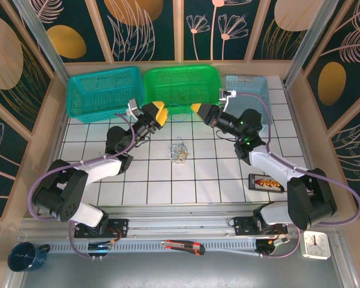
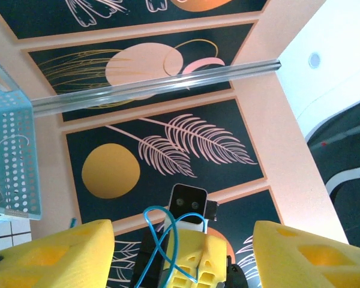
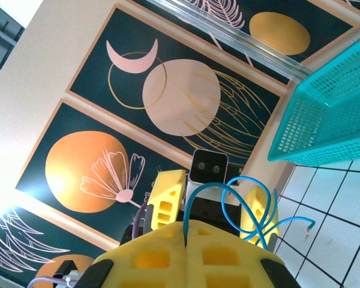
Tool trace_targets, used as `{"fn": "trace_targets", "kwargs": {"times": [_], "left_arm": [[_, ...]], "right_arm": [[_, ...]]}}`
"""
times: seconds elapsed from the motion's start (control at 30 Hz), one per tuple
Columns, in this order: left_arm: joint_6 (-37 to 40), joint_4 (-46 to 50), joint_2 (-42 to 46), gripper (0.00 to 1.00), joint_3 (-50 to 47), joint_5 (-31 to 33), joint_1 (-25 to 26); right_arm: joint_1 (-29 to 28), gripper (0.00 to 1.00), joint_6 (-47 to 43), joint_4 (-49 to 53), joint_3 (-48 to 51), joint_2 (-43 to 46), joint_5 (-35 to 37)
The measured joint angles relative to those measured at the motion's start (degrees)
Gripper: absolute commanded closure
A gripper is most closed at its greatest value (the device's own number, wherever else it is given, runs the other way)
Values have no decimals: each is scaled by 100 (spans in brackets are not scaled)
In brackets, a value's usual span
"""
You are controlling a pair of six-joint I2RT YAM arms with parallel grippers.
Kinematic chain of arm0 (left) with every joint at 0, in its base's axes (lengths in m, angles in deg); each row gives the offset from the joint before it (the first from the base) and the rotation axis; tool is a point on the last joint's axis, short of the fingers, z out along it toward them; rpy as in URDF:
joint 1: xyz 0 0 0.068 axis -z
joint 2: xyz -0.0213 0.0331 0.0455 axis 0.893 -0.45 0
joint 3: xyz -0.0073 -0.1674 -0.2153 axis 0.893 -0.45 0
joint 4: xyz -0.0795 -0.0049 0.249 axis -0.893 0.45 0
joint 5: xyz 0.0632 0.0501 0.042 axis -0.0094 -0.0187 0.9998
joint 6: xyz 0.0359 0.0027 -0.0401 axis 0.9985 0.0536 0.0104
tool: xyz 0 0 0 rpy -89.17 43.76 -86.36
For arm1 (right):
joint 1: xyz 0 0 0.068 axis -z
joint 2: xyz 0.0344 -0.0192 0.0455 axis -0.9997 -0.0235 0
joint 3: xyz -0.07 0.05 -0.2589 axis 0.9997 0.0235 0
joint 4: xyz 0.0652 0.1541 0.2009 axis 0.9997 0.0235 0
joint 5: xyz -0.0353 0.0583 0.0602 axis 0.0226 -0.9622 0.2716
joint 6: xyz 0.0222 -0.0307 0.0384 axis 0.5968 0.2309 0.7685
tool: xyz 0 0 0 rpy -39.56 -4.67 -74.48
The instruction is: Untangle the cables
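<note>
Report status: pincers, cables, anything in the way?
Left pincer open. Right pincer shut on thin blue wire. Small tangle of white and yellow wires lies on white tiled table between the arms. Nothing blocking it.

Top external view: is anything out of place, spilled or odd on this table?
Nothing looks spilled or damaged. The oddity: one blue cable loops in mid-air, pinched in the shut right gripper, which faces the open left gripper, while the other cables lie in a small tangled bunch mid-table.
</note>
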Motion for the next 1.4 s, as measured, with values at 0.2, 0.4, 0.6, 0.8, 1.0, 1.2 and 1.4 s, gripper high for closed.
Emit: {"fn": "trace_targets", "kwargs": {"times": [0.2,0.4,0.6,0.8,1.0,1.2,1.4], "left_arm": [[-20,-87,-37,32,-37,50,0],[162,136,44,20,-310,258,0],[264,260,138,21,-354,308,0],[245,188,61,27,-343,262,0],[173,44,-94,33,-293,256,0],[76,-142,-118,44,-273,240,0],[44,-225,-122,60,-273,245,0]], "right_arm": [[-20,100,20,-17,-22,-20,0],[-17,100,-55,85,-116,-15,4],[-17,100,-114,146,-170,44,2],[-79,100,-111,144,-214,44,2],[-223,100,-107,111,-214,-17,4],[-267,100,-87,13,-214,-245,4],[-264,100,-96,17,-214,-258,7]]}}
